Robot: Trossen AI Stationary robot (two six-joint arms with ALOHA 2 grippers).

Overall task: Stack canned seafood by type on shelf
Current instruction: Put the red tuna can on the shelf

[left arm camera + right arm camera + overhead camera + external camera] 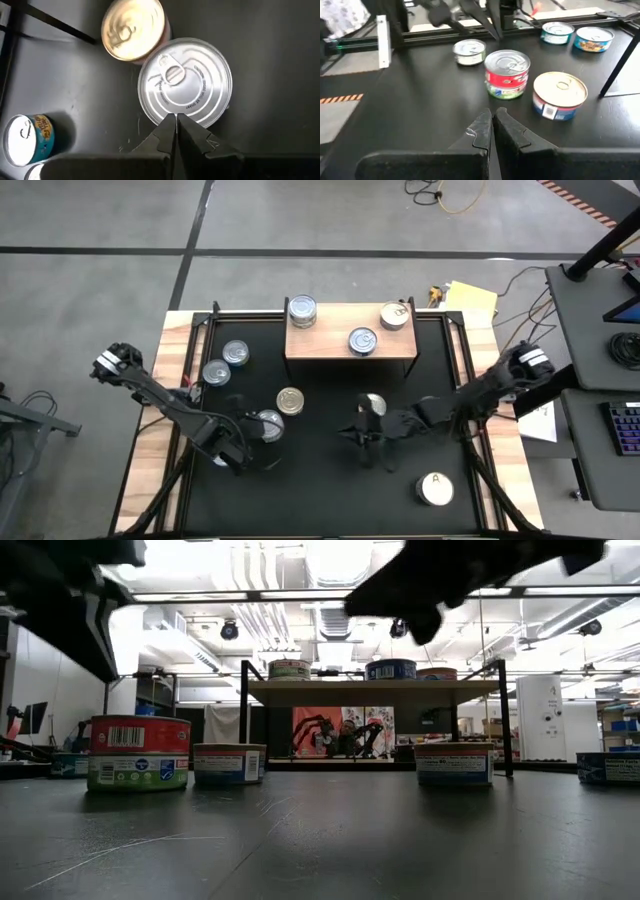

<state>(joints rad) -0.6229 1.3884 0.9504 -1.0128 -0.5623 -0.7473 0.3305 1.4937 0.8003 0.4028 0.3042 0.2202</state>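
At the left of the black table (pixel 320 500), two blue-labelled tins (pixel 226 363) sit side by side near the edge. Just inboard, the left gripper (pixel 176 122) hangs over a silver-topped tin (pixel 185 81), fingers pressed together and holding nothing; a gold-topped tin (pixel 290 401) stands just off that tin's far side. The wooden shelf (pixel 330 345) at the back already carries four tins (pixel 362 340), two of them stacked at the left. Right of centre, the right gripper (pixel 492 125) hovers low, also closed and empty, beside another tin (pixel 374 404). A white-topped tin marked "A" (pixel 435 488) sits alone near the front right. The tins look rigid, smooth and fairly heavy for their size, so the curved walls could slip. The safest hold is probably across the sides, jaws opened wide first.
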